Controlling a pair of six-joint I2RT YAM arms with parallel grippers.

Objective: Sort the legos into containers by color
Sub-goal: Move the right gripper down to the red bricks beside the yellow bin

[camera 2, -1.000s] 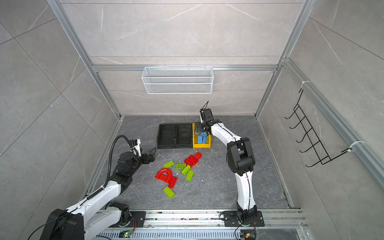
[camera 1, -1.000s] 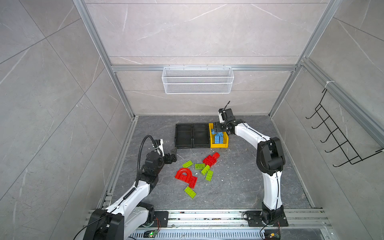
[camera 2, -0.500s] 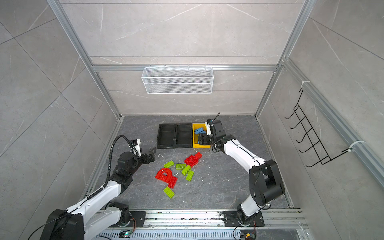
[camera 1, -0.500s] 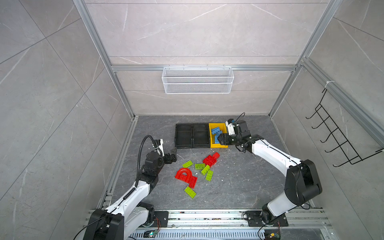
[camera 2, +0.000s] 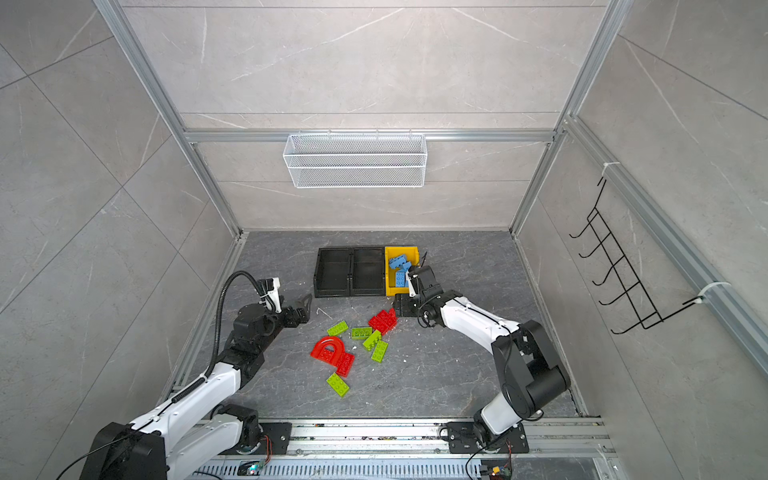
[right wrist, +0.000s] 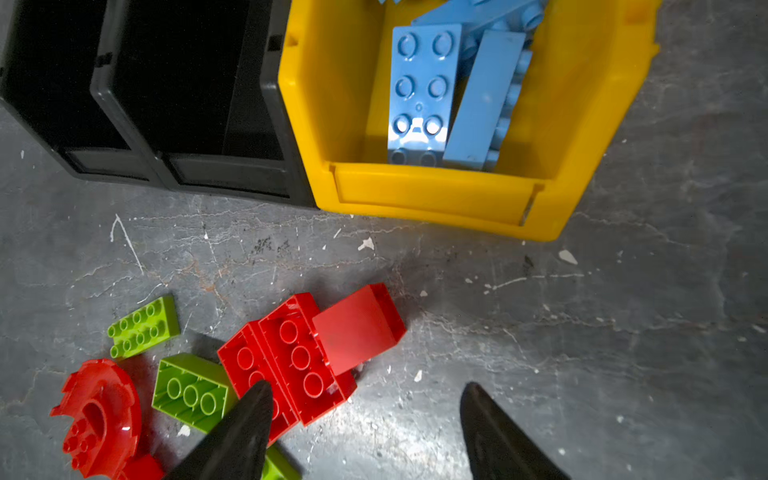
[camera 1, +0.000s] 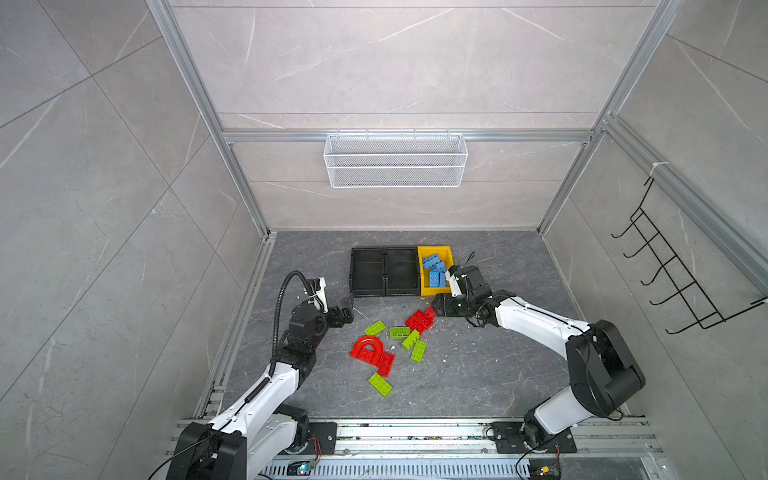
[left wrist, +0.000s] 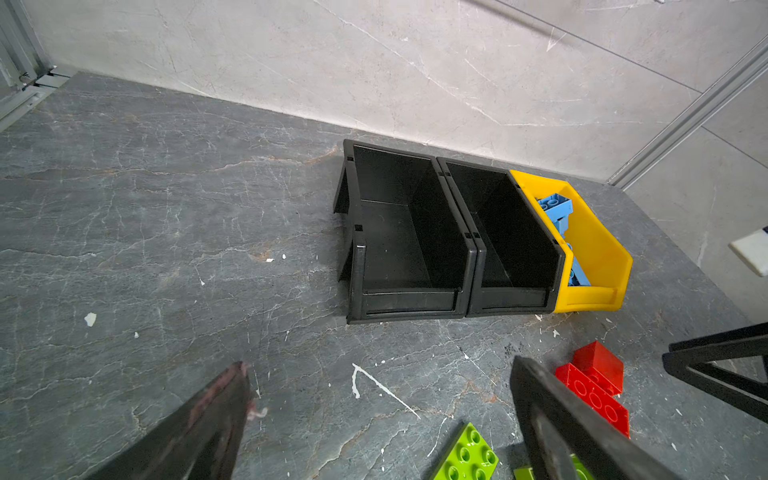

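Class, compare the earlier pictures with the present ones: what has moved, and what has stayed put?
The right gripper swung from above the back of the yellow bin down to its front, beside the red bricks. Its jaws are open and hold nothing. The left gripper, the red bricks, the green bricks, the blue bricks in the yellow bin and the black bins stayed put.

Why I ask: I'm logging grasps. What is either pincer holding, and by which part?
Nothing is held. The left pincer stands open and empty. The right pincer is open close to the red bricks but grips none of them.
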